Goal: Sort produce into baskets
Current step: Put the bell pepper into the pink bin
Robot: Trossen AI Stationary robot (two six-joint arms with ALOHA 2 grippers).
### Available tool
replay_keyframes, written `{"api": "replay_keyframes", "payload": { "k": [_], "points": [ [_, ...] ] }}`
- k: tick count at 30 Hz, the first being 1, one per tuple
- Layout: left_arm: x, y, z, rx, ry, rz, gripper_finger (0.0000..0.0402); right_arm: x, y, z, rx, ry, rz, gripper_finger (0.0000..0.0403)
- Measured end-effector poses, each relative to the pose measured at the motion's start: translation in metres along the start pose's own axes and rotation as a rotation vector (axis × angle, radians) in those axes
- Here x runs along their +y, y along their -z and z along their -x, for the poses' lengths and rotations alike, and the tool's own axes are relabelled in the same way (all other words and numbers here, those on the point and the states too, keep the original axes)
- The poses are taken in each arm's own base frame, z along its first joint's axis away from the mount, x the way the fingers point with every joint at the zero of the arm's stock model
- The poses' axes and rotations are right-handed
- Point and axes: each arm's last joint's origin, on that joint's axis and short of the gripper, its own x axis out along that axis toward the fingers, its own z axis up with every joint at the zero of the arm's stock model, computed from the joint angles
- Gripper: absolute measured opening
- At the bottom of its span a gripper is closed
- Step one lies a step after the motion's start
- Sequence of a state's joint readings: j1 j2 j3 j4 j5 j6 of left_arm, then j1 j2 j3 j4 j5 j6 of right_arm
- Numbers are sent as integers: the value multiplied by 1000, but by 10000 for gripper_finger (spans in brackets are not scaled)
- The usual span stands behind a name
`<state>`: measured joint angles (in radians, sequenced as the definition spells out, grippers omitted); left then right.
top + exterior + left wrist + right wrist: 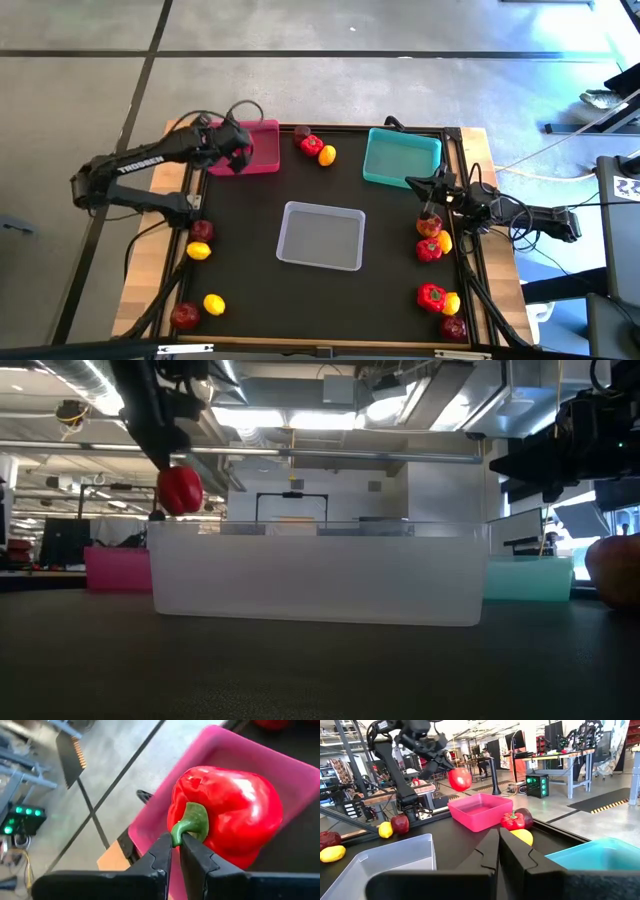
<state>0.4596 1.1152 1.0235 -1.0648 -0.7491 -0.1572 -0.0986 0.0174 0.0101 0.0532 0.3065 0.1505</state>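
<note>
The left gripper (176,851) pinches a red pepper (227,815) by its stem, with the pink basket (295,775) directly below. The right gripper (498,851), pressed together and empty, waits beside the teal basket (400,158). All baskets look empty; sorting has barely begun.

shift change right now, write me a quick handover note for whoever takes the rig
Left pincer: shut on the green stem of a red pepper, held in the air over the pink basket.
Right pincer: shut, empty, near the teal basket.
Done: nothing lies in any basket yet; the grey-white basket sits at the table's middle.
Left: drop this pepper, then sort the loose produce: a group between the pink and teal baskets, pieces along the left edge and a cluster along the right edge.
</note>
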Motion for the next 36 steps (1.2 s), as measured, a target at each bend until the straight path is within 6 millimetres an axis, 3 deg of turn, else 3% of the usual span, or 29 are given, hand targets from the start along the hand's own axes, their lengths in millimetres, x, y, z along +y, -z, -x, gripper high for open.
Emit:
{"api": "replay_keyframes", "payload": {
  "k": [9,15,23,28,36],
  "points": [
    [9,4,-48,0,-89,26,27,0,0,0,0,0,0,17],
    [11,11,-76,97,-126,0,27,0,0,0,0,1,0,17],
    [-10,13,-117,288,-172,-150,27,-1,0,0,-6,25,-1,17],
    [-11,9,-131,318,-278,-148,27,-1,0,0,-6,25,-12,17],
    [-3,13,-151,372,-214,-70,27,-1,0,0,-6,22,-14,17]
  ]
}}
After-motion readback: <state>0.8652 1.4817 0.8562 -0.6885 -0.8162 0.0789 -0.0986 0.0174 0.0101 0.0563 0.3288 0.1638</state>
